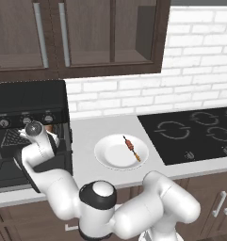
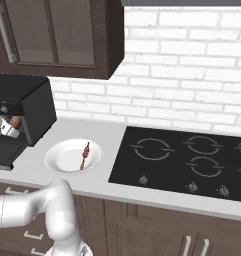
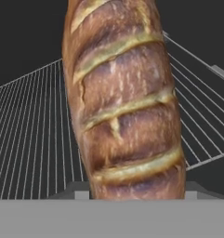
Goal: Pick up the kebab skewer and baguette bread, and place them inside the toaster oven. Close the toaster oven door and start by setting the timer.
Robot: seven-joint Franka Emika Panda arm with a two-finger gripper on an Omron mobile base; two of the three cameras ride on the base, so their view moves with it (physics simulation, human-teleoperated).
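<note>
The baguette bread [image 3: 125,107], golden-brown with pale slashes, lies lengthwise between my gripper's [image 3: 136,194] fingertips just above the wire rack [image 3: 34,130]. My gripper is shut on it. The hand reaches into the black toaster oven [image 1: 30,101] at the counter's left, where the loaf's tip [image 1: 49,128] shows at the opening. The toaster oven door [image 1: 6,176] hangs dropped open in front. From the right side the oven [image 2: 22,100] and the loaf's end [image 2: 15,121] also show. The kebab skewer [image 1: 132,148] lies on a white plate [image 1: 105,155], right of the oven, also seen on the plate [image 2: 62,160] as the skewer [image 2: 85,155].
A flat black cooktop [image 1: 195,132] is set into the counter to the right of the plate. Dark wood cabinets [image 1: 86,33] hang above the oven. A white brick wall [image 2: 192,75] runs behind the counter.
</note>
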